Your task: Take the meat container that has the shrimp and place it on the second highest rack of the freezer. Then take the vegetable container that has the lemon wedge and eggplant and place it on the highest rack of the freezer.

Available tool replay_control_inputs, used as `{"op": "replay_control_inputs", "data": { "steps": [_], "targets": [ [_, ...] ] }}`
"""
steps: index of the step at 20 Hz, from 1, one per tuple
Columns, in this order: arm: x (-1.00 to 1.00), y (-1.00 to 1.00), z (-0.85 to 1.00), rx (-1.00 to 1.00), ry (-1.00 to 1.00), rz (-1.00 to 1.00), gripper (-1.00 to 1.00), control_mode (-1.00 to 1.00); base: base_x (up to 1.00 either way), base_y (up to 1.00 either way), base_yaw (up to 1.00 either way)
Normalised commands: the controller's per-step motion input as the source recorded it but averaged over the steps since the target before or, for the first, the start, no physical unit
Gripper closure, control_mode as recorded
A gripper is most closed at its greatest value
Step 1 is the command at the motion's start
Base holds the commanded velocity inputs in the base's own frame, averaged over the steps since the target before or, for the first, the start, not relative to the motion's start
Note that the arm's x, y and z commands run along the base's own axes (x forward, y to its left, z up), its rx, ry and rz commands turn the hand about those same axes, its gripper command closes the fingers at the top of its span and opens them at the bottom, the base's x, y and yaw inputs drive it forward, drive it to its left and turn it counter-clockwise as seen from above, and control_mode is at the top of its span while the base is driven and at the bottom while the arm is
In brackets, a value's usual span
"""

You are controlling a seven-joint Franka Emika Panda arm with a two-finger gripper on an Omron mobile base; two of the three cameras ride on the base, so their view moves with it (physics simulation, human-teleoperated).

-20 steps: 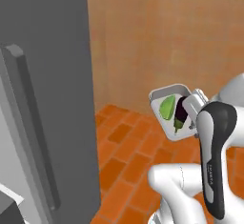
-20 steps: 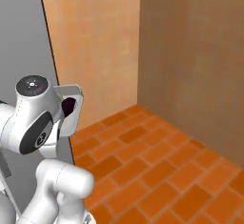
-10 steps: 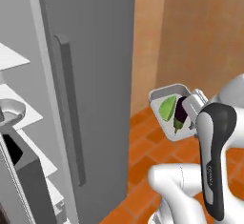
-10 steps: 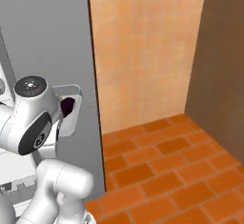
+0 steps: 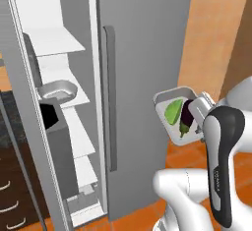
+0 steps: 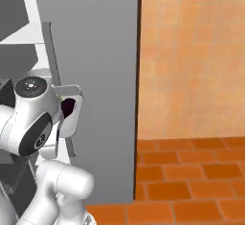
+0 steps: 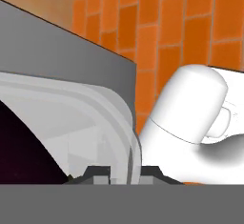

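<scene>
My gripper is shut on the right rim of the vegetable container, a shallow grey tray held tilted in the air in front of the freezer. The dark eggplant and the green lemon wedge lie in it. In the hand view the gripper pinches the tray's pale rim, with the eggplant dark at the lower left. The right base view shows the tray edge-on behind my arm. The meat container rests on a white shelf inside the open freezer; the shrimp is hidden.
The freezer's closed grey door with its long vertical handle stands between the tray and the open compartment. White shelves lie above and below the grey tray. An orange tiled wall and brick floor lie to the right.
The whole picture has swung: the base has turned, bringing the open freezer and its shelves into view on the left. The tray stays gripped in the same pose against my arm.
</scene>
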Motion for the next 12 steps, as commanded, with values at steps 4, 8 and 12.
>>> {"op": "replay_control_inputs", "data": {
  "steps": [4, 8, 12],
  "targets": [
    [0.00, 0.00, 0.00, 0.00, 0.00, 0.00, 1.00, 1.00, 0.04, 0.03, 0.52],
    [0.00, 0.00, 0.00, 0.00, 0.00, 0.00, 1.00, 1.00, 0.01, -0.06, 0.60],
    [0.00, 0.00, 0.00, 0.00, 0.00, 0.00, 1.00, 1.00, 0.18, -0.06, 0.62]
  ]
}}
